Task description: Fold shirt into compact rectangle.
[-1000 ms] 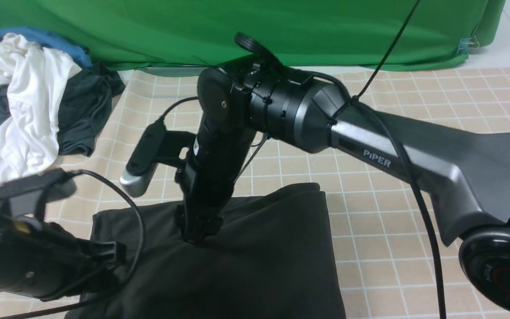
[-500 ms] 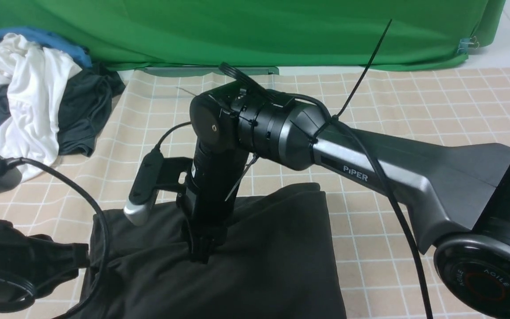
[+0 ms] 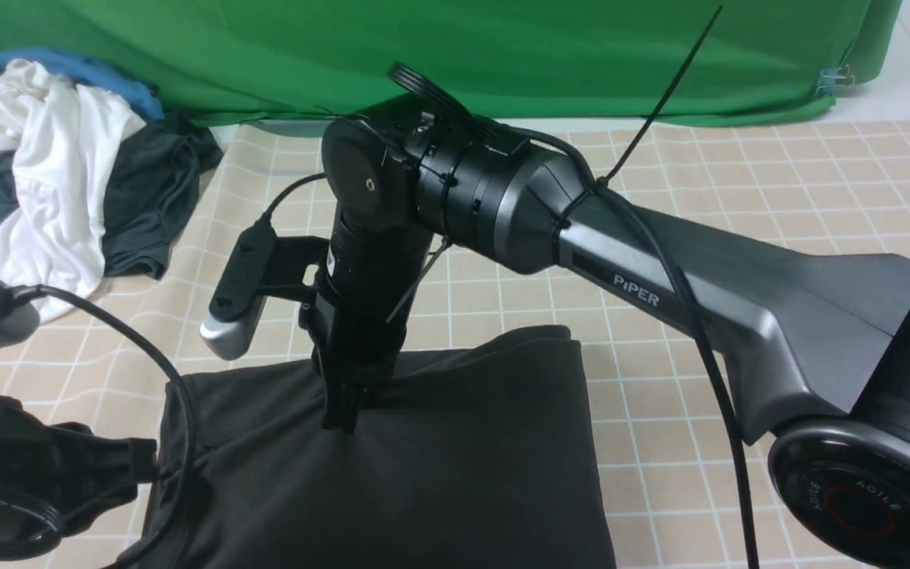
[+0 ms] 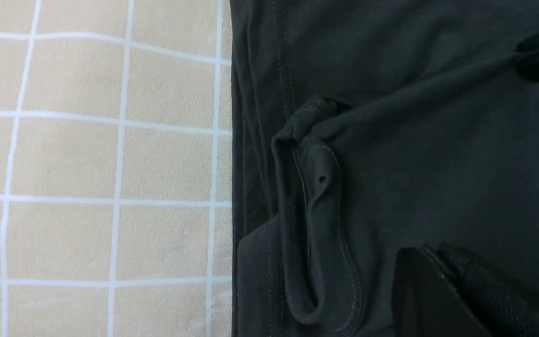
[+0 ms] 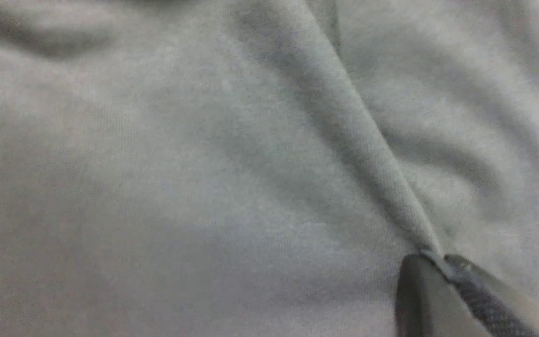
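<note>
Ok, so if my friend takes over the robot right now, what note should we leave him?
Right gripper: shut, pinching a ridge of the shirt on its far half.
Left gripper: shut, over the shirt's left edge; it holds no cloth.
Shirt: on the checked mat, already partly folded, top wrinkled.
Left to do: probably another fold, then smooth it into a neat rectangle.

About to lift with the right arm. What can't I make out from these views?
- Near edge of the shirt: front view, cut off at the bottom.
- Layers pinched by the right gripper: right wrist view blurred; front view, the gripper covers them.
</note>
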`<action>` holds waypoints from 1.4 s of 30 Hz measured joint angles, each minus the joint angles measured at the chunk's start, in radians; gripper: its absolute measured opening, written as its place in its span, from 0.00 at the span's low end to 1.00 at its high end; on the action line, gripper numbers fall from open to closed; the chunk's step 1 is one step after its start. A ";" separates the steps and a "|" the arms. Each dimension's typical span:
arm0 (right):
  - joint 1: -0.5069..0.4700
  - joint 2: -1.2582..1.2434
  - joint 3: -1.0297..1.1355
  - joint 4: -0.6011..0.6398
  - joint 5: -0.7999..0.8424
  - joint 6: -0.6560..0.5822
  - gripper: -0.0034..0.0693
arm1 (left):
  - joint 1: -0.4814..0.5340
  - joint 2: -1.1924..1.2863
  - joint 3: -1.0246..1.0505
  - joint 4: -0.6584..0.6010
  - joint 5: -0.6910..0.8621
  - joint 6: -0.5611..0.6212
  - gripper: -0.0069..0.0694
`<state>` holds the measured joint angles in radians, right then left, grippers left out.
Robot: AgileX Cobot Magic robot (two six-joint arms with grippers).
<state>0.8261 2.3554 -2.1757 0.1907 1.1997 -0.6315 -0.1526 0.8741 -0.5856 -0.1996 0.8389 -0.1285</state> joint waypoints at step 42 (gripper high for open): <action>-0.315 -0.421 0.604 -0.002 -0.107 0.473 0.56 | -0.005 0.464 0.003 -0.022 -0.140 0.083 0.12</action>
<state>0.5108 1.9345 -1.5713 0.1883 1.0926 -0.1584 -0.1579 1.3384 -0.5830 -0.2213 0.6994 -0.0457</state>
